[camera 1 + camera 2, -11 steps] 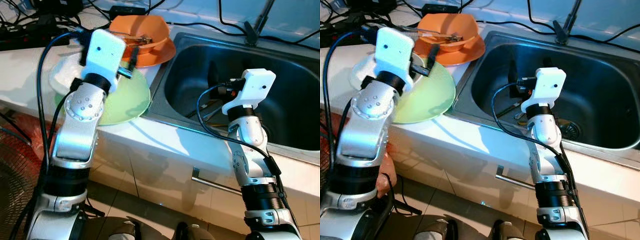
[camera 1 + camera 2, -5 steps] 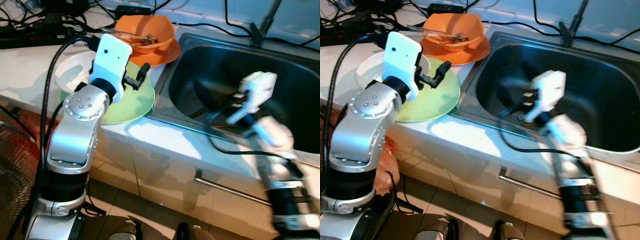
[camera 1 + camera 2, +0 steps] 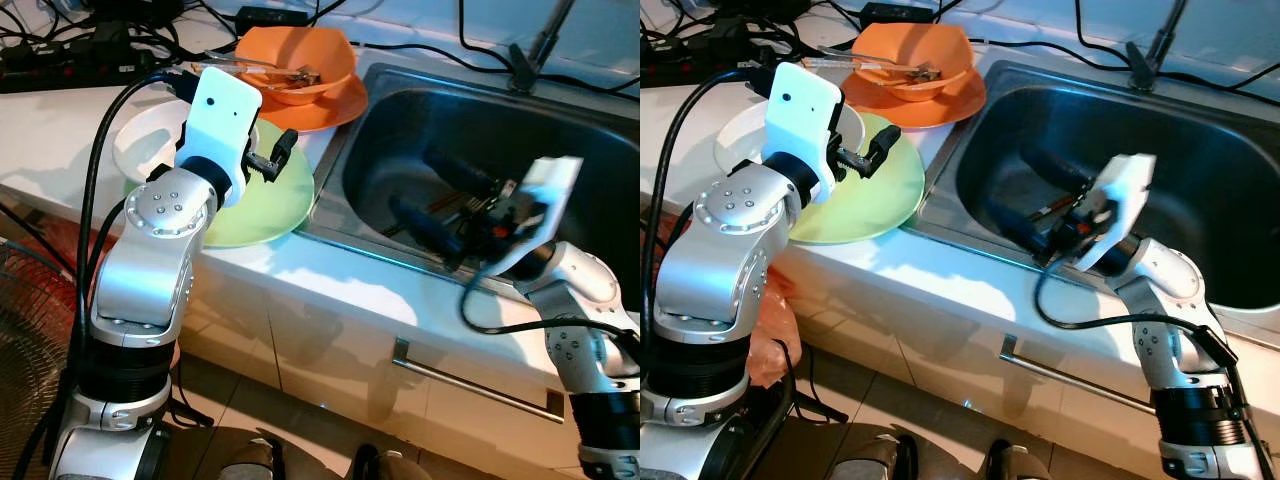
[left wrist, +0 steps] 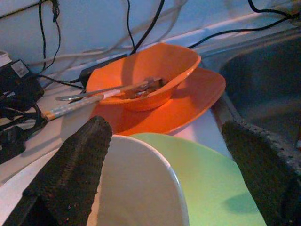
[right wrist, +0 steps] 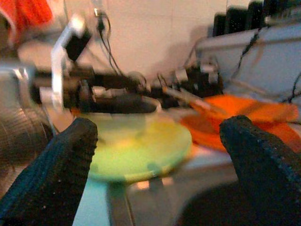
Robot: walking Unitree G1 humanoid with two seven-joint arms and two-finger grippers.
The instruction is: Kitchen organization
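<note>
Head views: the left gripper (image 3: 270,160) hovers open and empty over the green plate (image 3: 270,200); the orange bowl (image 3: 300,65) sits beside the sink (image 3: 400,150).

Wrist views: the right gripper (image 5: 157,155), spread wide, holds nothing.

Sorting looks barely begun.

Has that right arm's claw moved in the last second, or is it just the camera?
Yes. The right gripper has swung toward the sink's left wall and now points at the green plate, fingers open.
</note>
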